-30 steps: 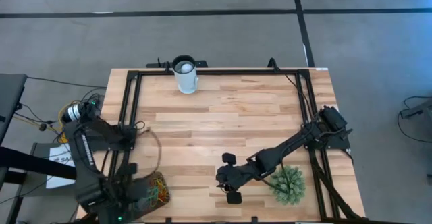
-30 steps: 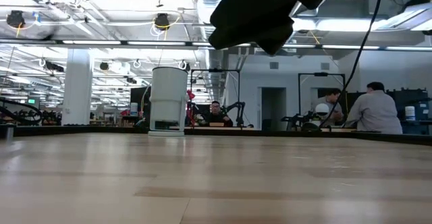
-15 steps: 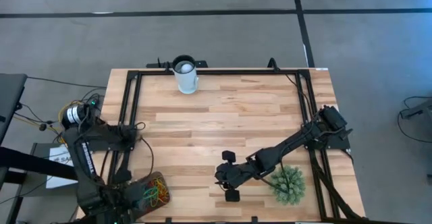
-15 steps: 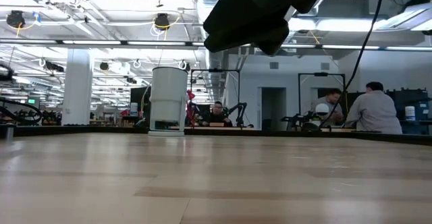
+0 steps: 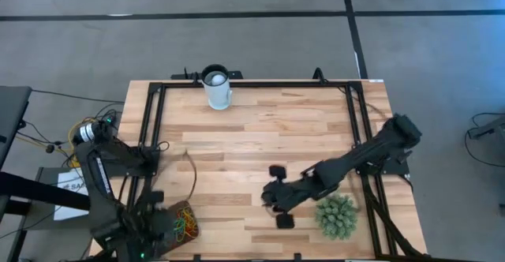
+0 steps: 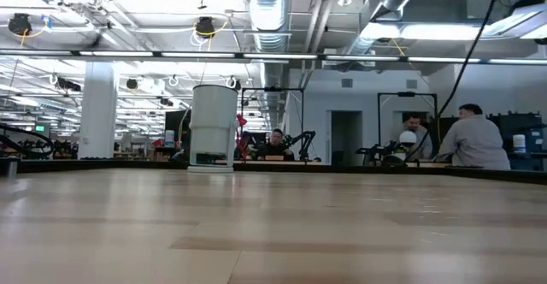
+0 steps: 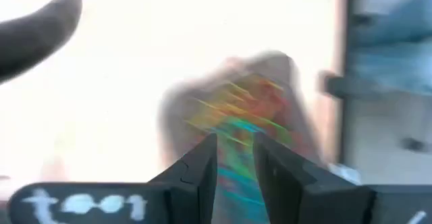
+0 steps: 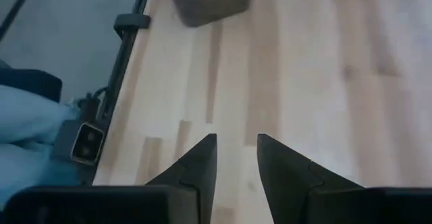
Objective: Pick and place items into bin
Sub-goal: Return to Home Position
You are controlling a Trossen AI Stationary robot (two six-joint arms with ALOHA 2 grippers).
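Left end effector [image 7: 234, 140] hangs by the bin [image 8: 202, 11] of bands [image 5: 184, 224], lower left — part open, empty. Right end effector [image 8: 236, 140], above the worktop [image 5: 268, 128] at lower centre — part open too.

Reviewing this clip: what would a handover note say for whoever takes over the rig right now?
Left claw: part open, empty, at the table's bottom-left corner in the high view, next to the bin.
Right claw: part open, empty, mid-table beside the plant ball.
Done: the coloured rubber bands lie in the bin; none shows loose on the table.
Left: bring both arms home.
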